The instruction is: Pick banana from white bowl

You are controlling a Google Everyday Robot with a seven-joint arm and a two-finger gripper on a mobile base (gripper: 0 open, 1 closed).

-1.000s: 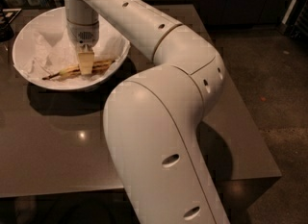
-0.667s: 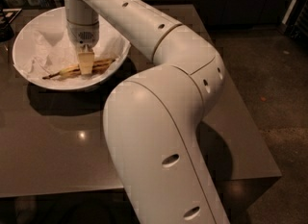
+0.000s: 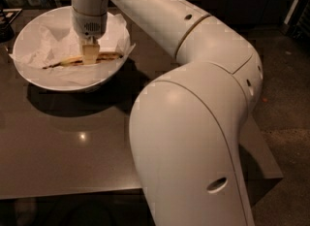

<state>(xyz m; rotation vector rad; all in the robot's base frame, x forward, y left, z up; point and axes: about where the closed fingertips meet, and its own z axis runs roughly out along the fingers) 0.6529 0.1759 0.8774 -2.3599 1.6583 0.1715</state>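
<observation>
Pale gripper (image 3: 90,54) sits low in the wide round white paper-lined bowl (image 3: 58,80), over the middle of the slim brown-streaked yellow banana (image 3: 110,55) extending either side of it; it is shut and seems to hold the banana, so we'd keep it clamped mid-body and lift straight up.

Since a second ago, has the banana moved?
Yes. The banana, held by the gripper inside the white bowl, has shifted slightly up toward its far rim.
</observation>
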